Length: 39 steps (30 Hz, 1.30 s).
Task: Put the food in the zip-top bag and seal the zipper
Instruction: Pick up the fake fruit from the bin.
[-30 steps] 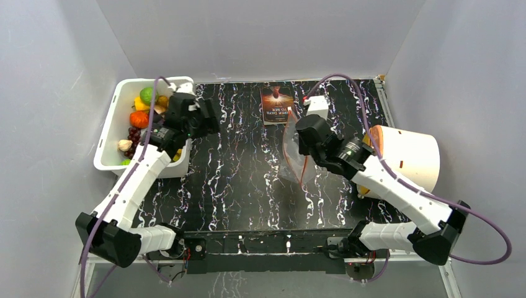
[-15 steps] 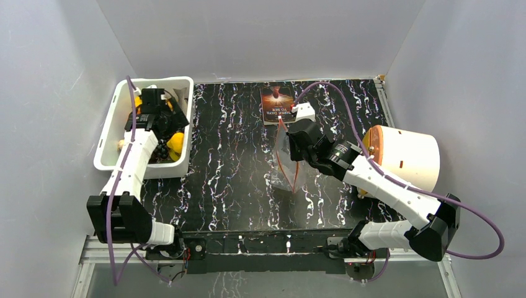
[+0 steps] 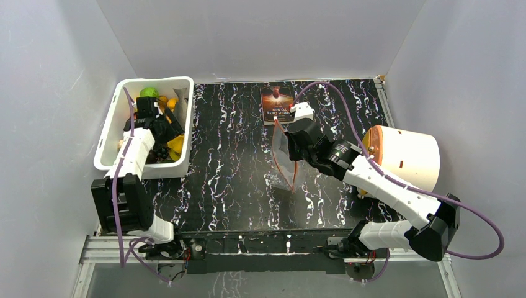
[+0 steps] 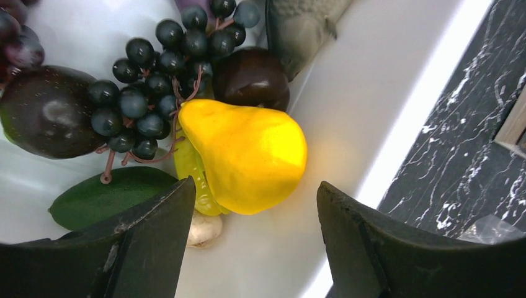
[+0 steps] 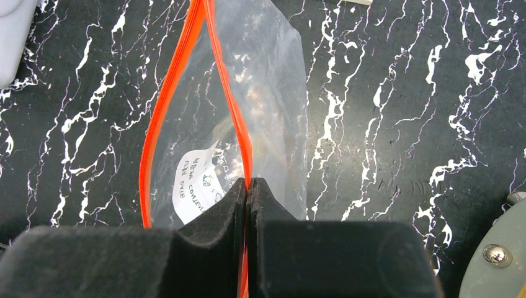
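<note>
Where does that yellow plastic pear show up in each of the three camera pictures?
Top external: the yellow plastic pear lies far left, inside the white rectangular tub.
Left wrist: the pear fills the centre, in the tub.
Right wrist: not in it.
Shared landmark: the black, white-veined tabletop, seen in all three.

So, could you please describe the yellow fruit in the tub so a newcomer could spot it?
Start at the white rectangular plastic tub at the far left of the black marbled table. Near its right-hand wall lies a bright yellow pear-shaped fruit, beside a bunch of dark grapes. Its smooth yellow bulb stands out from the dark round fruits next to it.
</note>
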Each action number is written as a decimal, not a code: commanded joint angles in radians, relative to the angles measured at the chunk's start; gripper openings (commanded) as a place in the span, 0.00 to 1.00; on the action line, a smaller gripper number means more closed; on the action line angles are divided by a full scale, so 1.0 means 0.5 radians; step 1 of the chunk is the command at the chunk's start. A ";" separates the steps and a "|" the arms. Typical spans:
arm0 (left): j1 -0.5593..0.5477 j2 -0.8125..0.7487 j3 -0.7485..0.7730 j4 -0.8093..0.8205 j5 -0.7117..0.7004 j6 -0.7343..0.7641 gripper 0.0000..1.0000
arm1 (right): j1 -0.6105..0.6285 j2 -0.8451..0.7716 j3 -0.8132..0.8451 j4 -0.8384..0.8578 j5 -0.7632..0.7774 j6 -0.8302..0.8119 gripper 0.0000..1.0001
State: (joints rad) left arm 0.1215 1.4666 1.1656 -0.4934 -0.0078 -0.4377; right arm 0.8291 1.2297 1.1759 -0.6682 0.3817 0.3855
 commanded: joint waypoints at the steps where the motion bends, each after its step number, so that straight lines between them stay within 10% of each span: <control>1: 0.030 0.023 -0.030 0.041 0.127 0.071 0.71 | -0.005 -0.015 0.068 0.131 -0.022 -0.020 0.00; 19: 0.042 0.198 -0.015 0.061 0.229 0.085 0.72 | -0.006 -0.093 0.077 0.100 -0.021 -0.004 0.00; 39: 0.042 0.045 -0.029 -0.035 0.051 0.073 0.33 | -0.005 -0.178 0.053 0.096 -0.039 0.048 0.00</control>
State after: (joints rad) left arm 0.1474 1.5513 1.1469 -0.4507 0.0628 -0.4095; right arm 0.8295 1.1694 1.1759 -0.6693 0.3634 0.3973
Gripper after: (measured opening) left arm 0.560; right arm 0.009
